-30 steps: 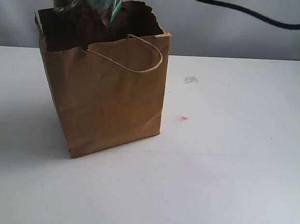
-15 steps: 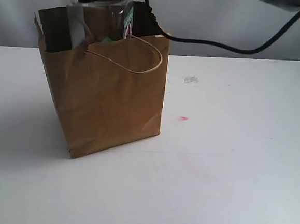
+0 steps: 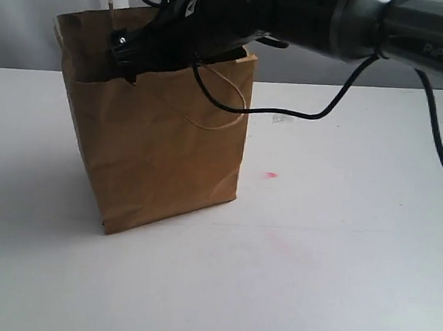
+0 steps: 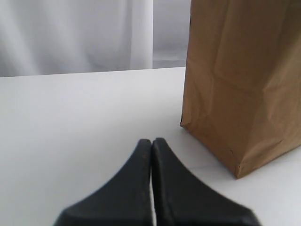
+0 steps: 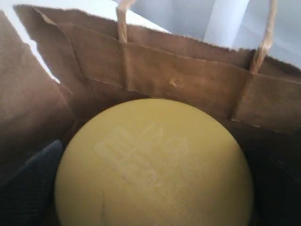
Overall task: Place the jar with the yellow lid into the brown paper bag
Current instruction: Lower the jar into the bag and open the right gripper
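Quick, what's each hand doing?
Left hand: closed, empty.
Right hand: closed on the jar, down in the bag.

**Jar in the bag**

The paper bag (image 3: 161, 153) stands on the table (image 3: 337, 259) toward 10 o'clock. The jar (image 5: 155, 165) sits within its mouth, with the right gripper (image 3: 131, 51) reaching in from 2 o'clock. The left gripper (image 4: 151, 150) is outside, well away from the bag's foot.

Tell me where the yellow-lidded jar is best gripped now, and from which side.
Grip the yellow-lidded jar across the rim of its round lid, coming straight down through the open top of the brown paper bag. The lid faces up and paper walls surround it, so a side approach looks blocked.
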